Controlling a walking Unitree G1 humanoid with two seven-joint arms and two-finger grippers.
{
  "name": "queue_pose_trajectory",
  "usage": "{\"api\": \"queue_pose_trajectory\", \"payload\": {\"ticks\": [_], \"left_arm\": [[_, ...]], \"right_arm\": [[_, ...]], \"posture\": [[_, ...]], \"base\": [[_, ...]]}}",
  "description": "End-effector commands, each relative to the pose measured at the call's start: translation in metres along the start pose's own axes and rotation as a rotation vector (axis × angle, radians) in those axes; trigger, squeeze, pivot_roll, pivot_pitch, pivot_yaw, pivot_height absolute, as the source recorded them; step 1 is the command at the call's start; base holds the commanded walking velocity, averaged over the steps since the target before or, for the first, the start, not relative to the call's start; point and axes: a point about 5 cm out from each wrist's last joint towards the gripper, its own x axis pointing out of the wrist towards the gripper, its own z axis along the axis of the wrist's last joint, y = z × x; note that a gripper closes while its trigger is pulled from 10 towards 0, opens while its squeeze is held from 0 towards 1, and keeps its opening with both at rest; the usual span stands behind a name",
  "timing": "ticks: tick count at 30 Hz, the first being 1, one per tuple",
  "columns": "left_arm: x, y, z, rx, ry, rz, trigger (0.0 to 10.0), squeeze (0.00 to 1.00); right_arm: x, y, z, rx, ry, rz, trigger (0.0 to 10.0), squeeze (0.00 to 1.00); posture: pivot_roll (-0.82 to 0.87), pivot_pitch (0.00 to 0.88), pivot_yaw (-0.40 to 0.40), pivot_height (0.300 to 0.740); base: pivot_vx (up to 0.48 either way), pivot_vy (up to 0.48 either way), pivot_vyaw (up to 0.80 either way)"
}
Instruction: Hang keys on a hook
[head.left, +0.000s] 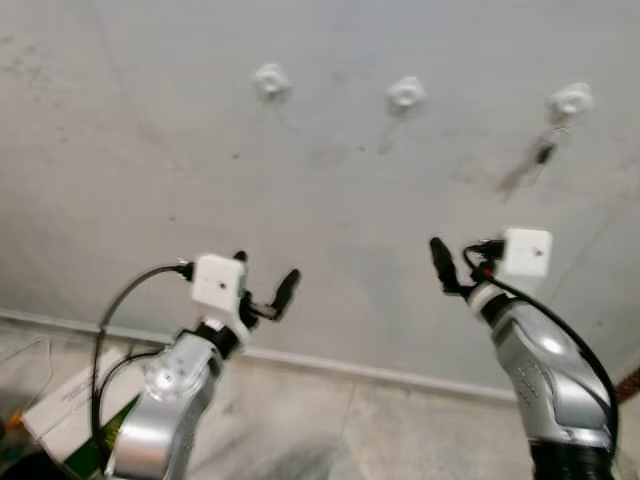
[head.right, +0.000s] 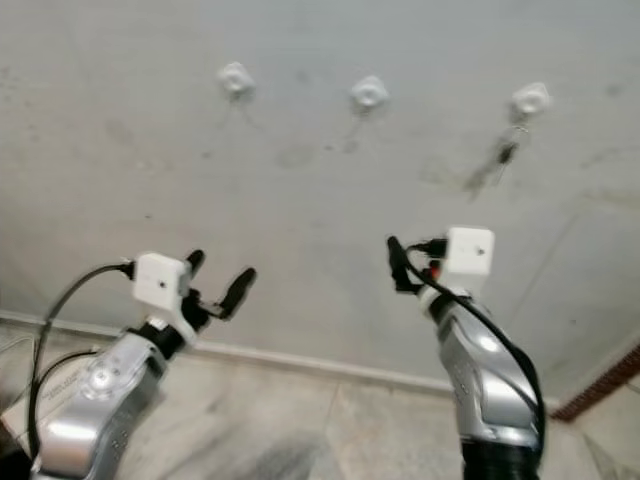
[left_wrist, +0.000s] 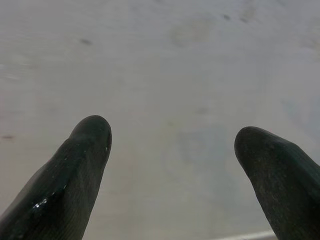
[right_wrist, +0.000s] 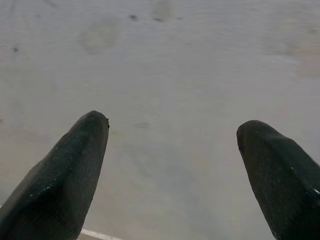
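Observation:
Three white hooks are fixed in a row on the grey wall: left hook, middle hook, right hook. A small dark bunch of keys hangs from the right hook and casts a slanted shadow. My left gripper is raised well below the left hook, open and holding nothing. My right gripper is up below and between the middle and right hooks, apart from the keys; its fingers stand open with bare wall between them. The left fingers also frame only wall.
A white baseboard runs along the foot of the wall above a grey tiled floor. A white box with a green item beside it lies on the floor at the lower left.

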Motion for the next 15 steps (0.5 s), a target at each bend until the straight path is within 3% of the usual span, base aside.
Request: {"api": "queue_pose_trajectory", "payload": {"ticks": [1,8,15], "left_arm": [[0.0017,-0.0054,0.0009,0.012,-0.008,-0.021,10.0,0.0],[0.0014,-0.0065,0.0009,0.015,-0.011,-0.02,10.0,0.0],[0.0037,-0.0061,0.0034,-0.004,-0.026,-0.009,10.0,0.0]], "right_arm": [[-0.0011,-0.0073,0.0012,-0.018,-0.001,-0.023,10.0,0.0],[-0.0013,-0.0105,0.0017,-0.005,0.001,-0.033,10.0,0.0],[0.0009,-0.0052,0.0033,-0.092,-0.01,-0.008,10.0,0.0]], "posture": [[0.01,0.0,0.012,0.74],[0.01,0.0,0.012,0.74],[0.0,0.0,-0.013,0.74]], "base": [[0.0,0.0,0.0],[0.0,0.0,0.0],[0.0,0.0,0.0]]}}
